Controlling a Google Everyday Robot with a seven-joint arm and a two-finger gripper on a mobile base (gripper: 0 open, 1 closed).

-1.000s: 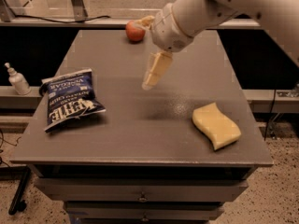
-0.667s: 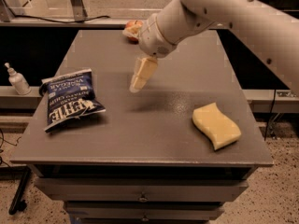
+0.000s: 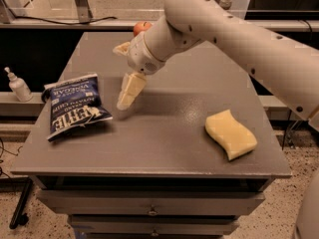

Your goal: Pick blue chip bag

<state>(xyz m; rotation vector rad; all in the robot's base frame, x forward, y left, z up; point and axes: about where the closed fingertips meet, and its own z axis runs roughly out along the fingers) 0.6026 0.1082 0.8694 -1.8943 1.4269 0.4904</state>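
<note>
Closest to us is the front edge of a gray tabletop [image 3: 164, 156]. Under it we see gray drawers [image 3: 149, 203] with small handles.

A bit farther in, on the right side of the tabletop, lies a wavy pale-yellow sponge [image 3: 231, 134]. It lies flat and nothing touches it.

On the left side of the tabletop lies the blue chip bag [image 3: 75, 106]. It is dark blue with big white letters. It lies flat, near the left edge, and one corner points to the front. It is bigger than the sponge and well apart from it.

Just to the right of the bag we see the gripper [image 3: 127, 93]. It is cream colored and points down and a little to the left, with its tip low over the tabletop. It is near the bag but does not touch it, and it holds nothing. The gripper is wide open.

The big white arm [image 3: 224, 29] comes in from the right and reaches over the middle of the tabletop.

Behind the arm, at the far edge of the tabletop, an orange-red round thing [image 3: 141, 27] peeks out. It looks like an apple.

Off to the left, beside the tabletop, a small white pump bottle [image 3: 17, 85] stands on a ledge.
</note>
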